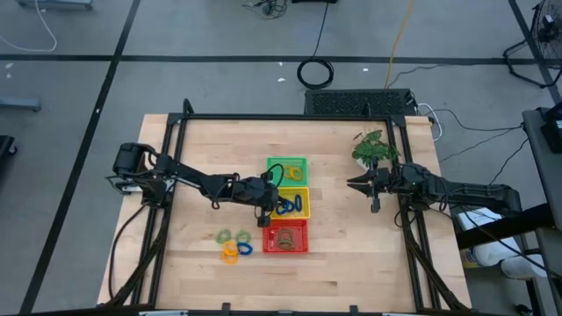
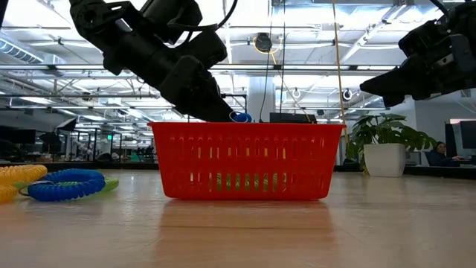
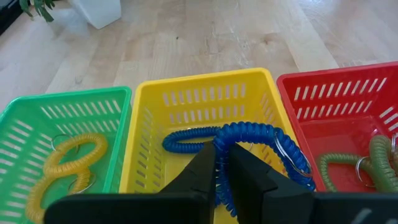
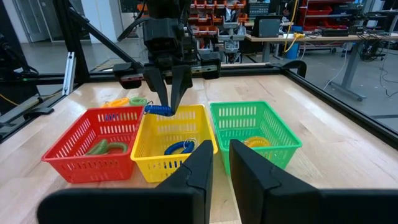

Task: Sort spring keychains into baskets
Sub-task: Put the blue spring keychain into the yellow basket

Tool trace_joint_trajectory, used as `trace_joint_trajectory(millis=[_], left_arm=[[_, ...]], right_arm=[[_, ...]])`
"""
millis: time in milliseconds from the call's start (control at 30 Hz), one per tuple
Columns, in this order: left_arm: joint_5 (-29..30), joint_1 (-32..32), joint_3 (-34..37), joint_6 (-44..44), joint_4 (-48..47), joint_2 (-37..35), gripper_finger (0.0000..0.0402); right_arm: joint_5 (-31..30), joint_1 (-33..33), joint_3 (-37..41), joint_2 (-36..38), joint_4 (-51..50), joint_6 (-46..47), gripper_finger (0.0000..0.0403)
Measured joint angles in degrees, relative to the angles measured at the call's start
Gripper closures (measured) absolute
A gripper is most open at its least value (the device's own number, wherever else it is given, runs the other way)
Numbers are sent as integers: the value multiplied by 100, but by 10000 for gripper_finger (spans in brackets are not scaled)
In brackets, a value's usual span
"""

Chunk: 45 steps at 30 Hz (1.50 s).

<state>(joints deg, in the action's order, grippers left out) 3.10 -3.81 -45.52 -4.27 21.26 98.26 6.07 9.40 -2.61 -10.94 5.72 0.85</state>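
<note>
left gripper (image 4: 168, 102) – frame centre, clamped on a blue keychain (image 4: 158, 110) above the yellow basket (image 4: 149, 165), poised to release with its blue match | right gripper (image 1: 358, 185) – right of the baskets, fingers together, waiting | loose keychains (image 1: 234, 245) lower left

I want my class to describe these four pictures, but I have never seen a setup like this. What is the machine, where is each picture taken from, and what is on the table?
It is a robot with two dark arms at a wooden table. One picture looks straight down, one looks level along the tabletop, and two come from cameras on the arms' wrists.

Three small bins stand in a row: a green basket holding orange-yellow coils, a yellow basket holding a blue one, and a red basket holding green ones. More spring keychains lie loose on the table.

The left gripper is shut on a blue keychain over the yellow basket. The right gripper waits shut, near a potted plant.
</note>
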Motion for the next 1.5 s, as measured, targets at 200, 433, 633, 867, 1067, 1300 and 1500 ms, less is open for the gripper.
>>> trace_joint_trajectory(millis=[200,433,633,867,1067,1300,1500], left_arm=[[1,0,0,4,0,0,366],[608,0,2,435,0,0,322],[581,-43,2,466,-3,-1,224],[438,-398,7,330,-1025,-618,166],[200,-919,9,1238,-2681,-1716,163],[107,-1897,3,2364,-4146,-2043,163],[522,-2425,4,2581,-4087,-1550,163]], right_arm=[[0,-1,0,2,0,-1,362],[0,-1,0,2,0,1,362],[0,0,0,2,0,0,364],[0,-1,0,0,2,1,362],[-2,1,0,-2,0,-1,365],[-1,-1,0,-2,0,0,362],[-2,1,0,-2,2,0,364]])
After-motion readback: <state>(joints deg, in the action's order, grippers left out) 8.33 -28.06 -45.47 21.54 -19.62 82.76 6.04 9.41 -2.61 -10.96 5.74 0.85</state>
